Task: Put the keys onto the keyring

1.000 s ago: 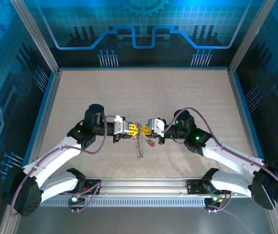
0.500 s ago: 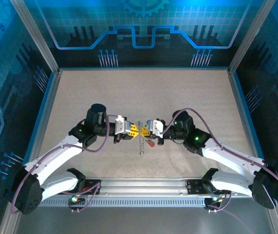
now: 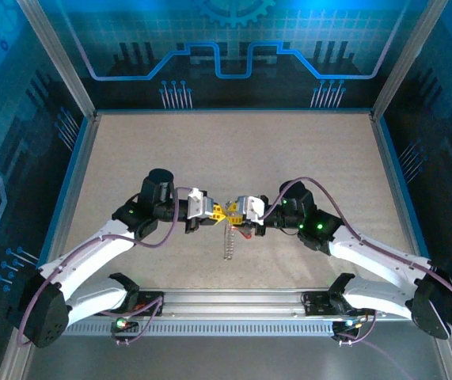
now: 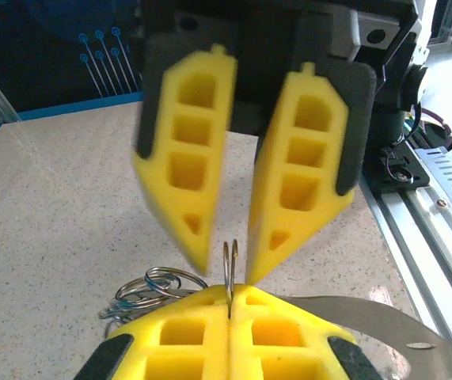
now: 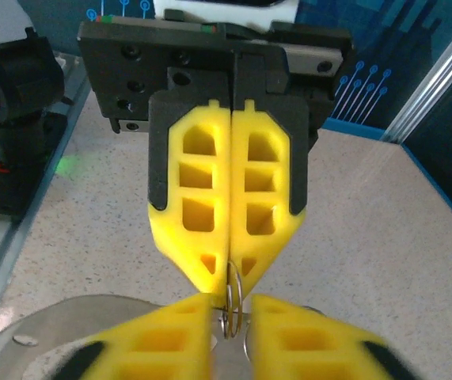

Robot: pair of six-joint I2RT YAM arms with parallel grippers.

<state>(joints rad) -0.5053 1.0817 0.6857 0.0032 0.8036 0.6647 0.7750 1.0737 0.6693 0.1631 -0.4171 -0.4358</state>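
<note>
The keyring [image 4: 226,261] is a thin silvery double-wire ring standing edge-on, and my left gripper [image 4: 231,289] is shut on its lower part. In the top view it hangs as a bumpy silvery line [image 3: 227,241] below the two grippers, which meet tip to tip at mid-table. My right gripper [image 5: 232,305] faces the left one with its yellow fingers apart; the keyring [image 5: 238,293] stands in the gap, touching neither pad. One key with a red head [image 3: 244,232] lies on the table just right of the ring, under the right gripper [image 3: 235,212].
A cluster of smaller silvery rings [image 4: 150,285] hangs in the air left of my left fingers. A flat silvery metal strip [image 4: 384,317] lies to their right. An aluminium rail [image 3: 233,305] runs along the near edge; blue walls enclose the table.
The right gripper was shut at the ring a second ago and now has its fingers apart. The left gripper has closed tighter and keeps the ring. Both arms have barely shifted.
</note>
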